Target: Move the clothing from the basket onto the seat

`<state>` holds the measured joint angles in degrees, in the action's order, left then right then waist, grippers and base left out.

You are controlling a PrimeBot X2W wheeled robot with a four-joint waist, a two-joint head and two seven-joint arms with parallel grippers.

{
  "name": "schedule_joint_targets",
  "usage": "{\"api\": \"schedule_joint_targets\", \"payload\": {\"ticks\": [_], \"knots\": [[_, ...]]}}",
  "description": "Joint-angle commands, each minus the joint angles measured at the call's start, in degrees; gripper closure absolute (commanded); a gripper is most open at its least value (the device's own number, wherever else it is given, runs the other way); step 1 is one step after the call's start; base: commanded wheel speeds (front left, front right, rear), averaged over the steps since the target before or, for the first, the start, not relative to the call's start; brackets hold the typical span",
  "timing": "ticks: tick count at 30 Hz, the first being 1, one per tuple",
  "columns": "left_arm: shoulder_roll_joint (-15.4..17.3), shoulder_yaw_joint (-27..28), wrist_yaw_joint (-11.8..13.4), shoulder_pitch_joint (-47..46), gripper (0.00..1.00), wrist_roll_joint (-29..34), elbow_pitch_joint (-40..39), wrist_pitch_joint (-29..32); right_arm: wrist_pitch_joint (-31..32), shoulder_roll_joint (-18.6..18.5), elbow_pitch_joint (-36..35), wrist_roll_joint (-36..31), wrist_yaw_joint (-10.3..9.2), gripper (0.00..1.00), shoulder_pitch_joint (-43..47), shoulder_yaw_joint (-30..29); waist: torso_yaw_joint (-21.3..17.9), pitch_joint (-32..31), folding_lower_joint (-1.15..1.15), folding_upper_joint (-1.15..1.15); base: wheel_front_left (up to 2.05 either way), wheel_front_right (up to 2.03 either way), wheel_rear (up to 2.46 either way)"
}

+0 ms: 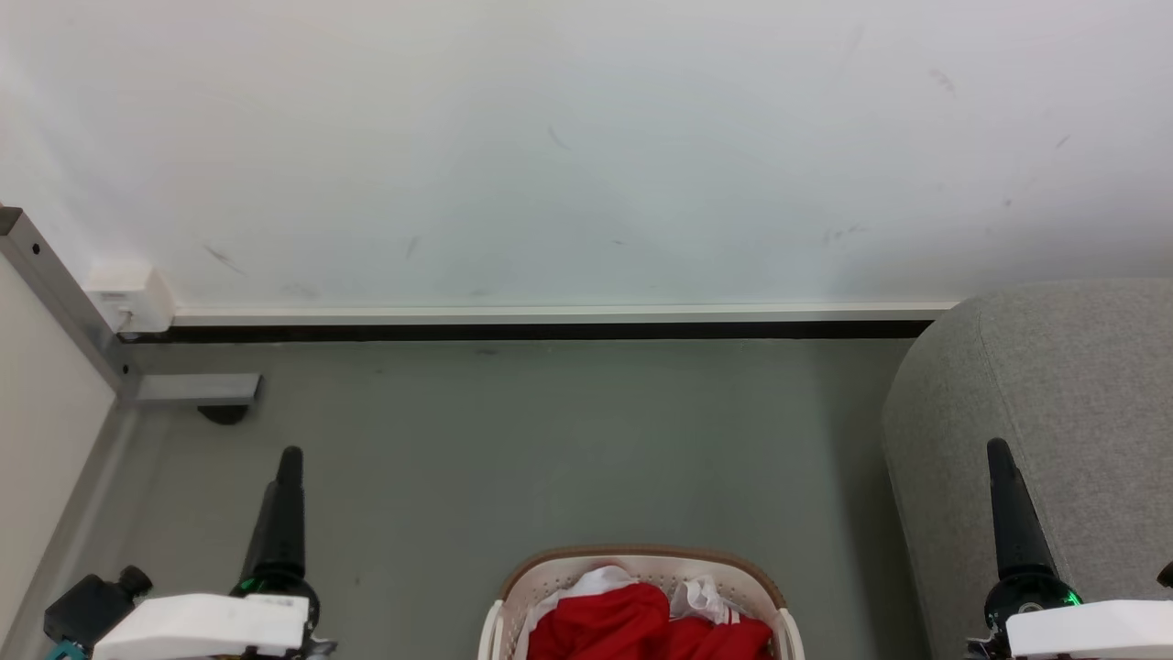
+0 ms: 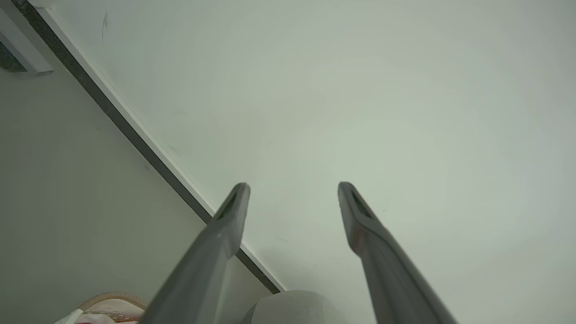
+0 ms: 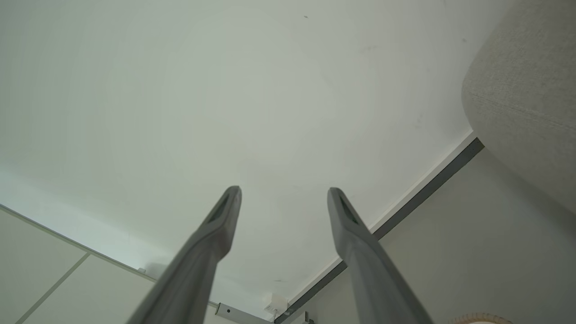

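The basket point(image 1: 641, 556) sits on the grey floor point(image 1: 550, 440) at the bottom middle of the head view. The bottom edge cuts it off, so just its far half shows. The red clothing point(image 1: 605, 623) lies heaped inside it, with some white cloth poking out on top. How many pieces there are is hard to tell. The grey sofa point(image 1: 1054, 412) stands to the right of the basket, near it but not touching. Just one round end of the sofa shows, and the rest runs off the right side. The left gripper point(image 2: 292, 186) hangs in the air over the floor, left of the basket and well apart from it. In its wrist view its two fingers are spread wide and hold nothing. The right gripper point(image 3: 283, 191) is up close by the sofa's round end, not touching it, and its fingers are spread wide too. In the head view each gripper looks like one dark spike, because one finger hides the other. A tiny bit of the basket's brown rim peeks in at the bottom of both wrist views. Behind it all is a white wall point(image 1: 586, 137) with a dark strip point(image 1: 550, 330) along its foot. A small white box point(image 1: 133, 295), maybe a plug socket, sits on the wall at the left beside a grey metal bar point(image 1: 55, 275).
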<state>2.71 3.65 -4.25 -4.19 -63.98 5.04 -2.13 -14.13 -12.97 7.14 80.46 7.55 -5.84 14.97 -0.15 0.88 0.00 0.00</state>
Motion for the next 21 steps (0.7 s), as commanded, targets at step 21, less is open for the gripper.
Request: {"api": "schedule_joint_targets", "payload": {"ticks": [21], "knots": [[0.7,-1.3,-0.8,0.7,0.0,26.7,-0.5,-4.5,-0.4,3.0,2.8,-31.6,-0.05,0.0,-1.3,-3.2,-0.2,-0.4,0.0,0.0,0.0,0.0,0.0]]}}
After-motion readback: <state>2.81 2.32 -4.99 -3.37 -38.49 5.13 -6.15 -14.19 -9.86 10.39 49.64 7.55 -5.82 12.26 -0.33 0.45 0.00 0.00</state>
